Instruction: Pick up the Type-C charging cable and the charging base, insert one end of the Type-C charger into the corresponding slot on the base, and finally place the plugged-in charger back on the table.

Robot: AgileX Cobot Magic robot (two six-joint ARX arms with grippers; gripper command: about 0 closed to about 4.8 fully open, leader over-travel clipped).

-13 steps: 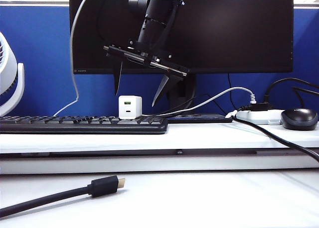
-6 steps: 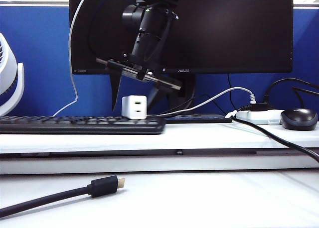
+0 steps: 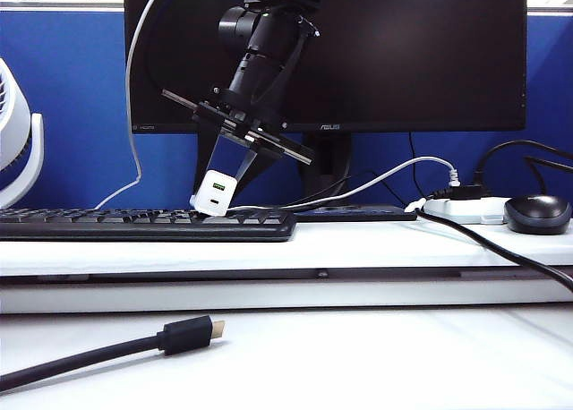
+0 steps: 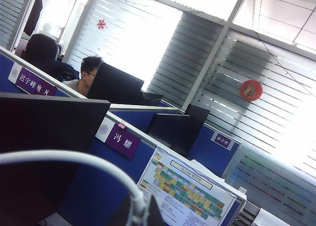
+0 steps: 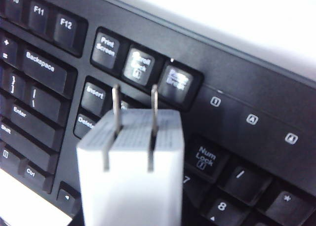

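- An office desk is seen: a white table with a raised shelf, backed by a blue partition and a monitor.
- The cable is seen hanging at the left of the monitor; in the left wrist view it runs into the left gripper, which is pressed together on it.
- The base is tilted just above the keyboard, pinched by the right gripper.
- Its two prongs are shown in the right wrist view.
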